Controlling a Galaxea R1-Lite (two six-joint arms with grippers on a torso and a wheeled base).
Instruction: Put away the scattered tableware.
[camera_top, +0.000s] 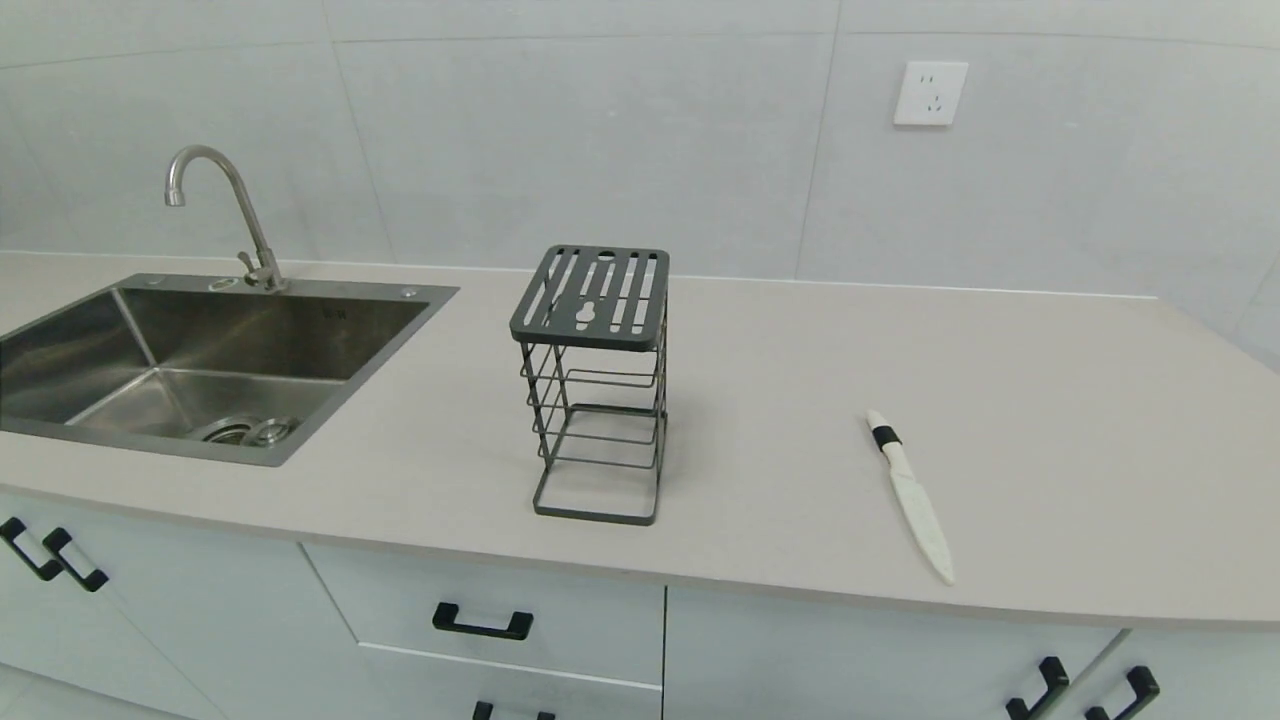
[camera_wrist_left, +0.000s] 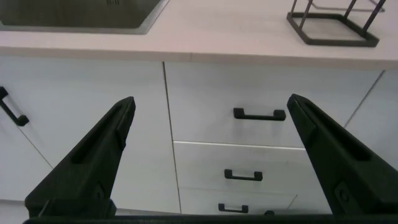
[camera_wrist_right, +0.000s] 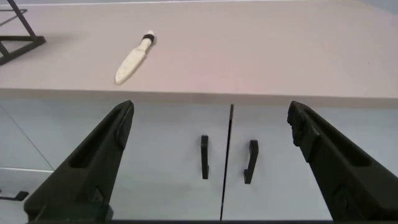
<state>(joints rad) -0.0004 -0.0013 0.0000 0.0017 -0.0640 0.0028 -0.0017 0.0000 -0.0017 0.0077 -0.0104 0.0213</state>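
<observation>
The left jaws stand wide apart with nothing between them, held higher than the bench top, facing the cabinet drawers (camera_wrist_left: 205, 106) under the front edge of the bench (camera_top: 800, 380). Three black drawer handles (camera_wrist_left: 259, 114) lie in a column between them. The right jaws are likewise spread apart and hold nothing, facing a pair of cabinet doors (camera_wrist_right: 273, 143) with two upright black handles (camera_wrist_right: 204, 157) side by side under the right part of the bench.

Beyond the right jaws, a white knife (camera_top: 908, 490) with a black band near one end lies flat on the bench, close to the front edge on the right side. Its banded end points toward the back wall and the other end toward the front edge. It touches nothing else.

A dark wire knife rack (camera_top: 590, 340) with a slotted top plate stands upright at the middle of the bench, well apart from the knife. To its left a steel sink (camera_top: 250, 340) is set into the bench, with a curved faucet (camera_top: 250, 225) at its back edge. A white wall socket (camera_top: 930, 92) sits on the tiled wall above the right side
</observation>
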